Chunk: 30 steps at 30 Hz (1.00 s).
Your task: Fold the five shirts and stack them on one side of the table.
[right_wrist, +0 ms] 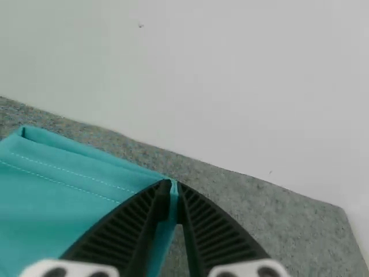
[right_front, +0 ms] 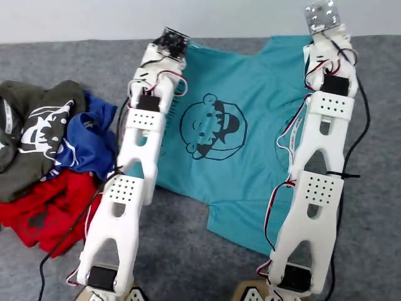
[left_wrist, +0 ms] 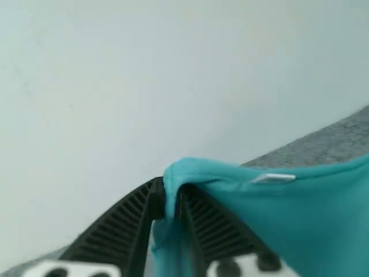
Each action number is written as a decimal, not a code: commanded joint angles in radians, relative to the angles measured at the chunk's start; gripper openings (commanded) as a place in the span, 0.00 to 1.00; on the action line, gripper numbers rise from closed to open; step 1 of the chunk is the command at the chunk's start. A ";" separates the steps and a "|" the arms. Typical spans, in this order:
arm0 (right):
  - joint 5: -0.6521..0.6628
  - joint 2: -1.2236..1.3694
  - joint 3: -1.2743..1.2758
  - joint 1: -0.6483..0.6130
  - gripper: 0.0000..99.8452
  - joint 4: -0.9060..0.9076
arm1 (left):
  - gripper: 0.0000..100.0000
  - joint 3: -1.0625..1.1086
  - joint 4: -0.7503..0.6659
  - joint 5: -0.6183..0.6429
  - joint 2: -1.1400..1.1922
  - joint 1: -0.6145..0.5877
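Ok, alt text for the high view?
The left arm and right arm extend over a teal shirt spread on a grey table. A pile of grey, blue and red shirts lies beside the left arm.

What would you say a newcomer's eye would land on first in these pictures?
The teal shirt with its cartoon print lies spread across the middle of the grey table, under two white arms. The left gripper and the right gripper are each shut on its far edge, near the wall. A crumpled heap of grey, blue and red shirts sits at the left of the high view.
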 commanded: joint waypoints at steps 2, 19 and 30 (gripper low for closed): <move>0.014 -0.022 -0.064 0.010 0.01 0.004 | 0.00 -0.018 -0.023 -0.009 -0.025 0.012; 0.083 -0.044 -0.166 -0.064 0.01 0.506 | 0.00 -0.209 0.528 -0.009 -0.032 -0.118; 0.098 -0.071 -0.295 -0.077 0.01 0.963 | 0.00 -0.277 1.079 -0.215 -0.084 -0.101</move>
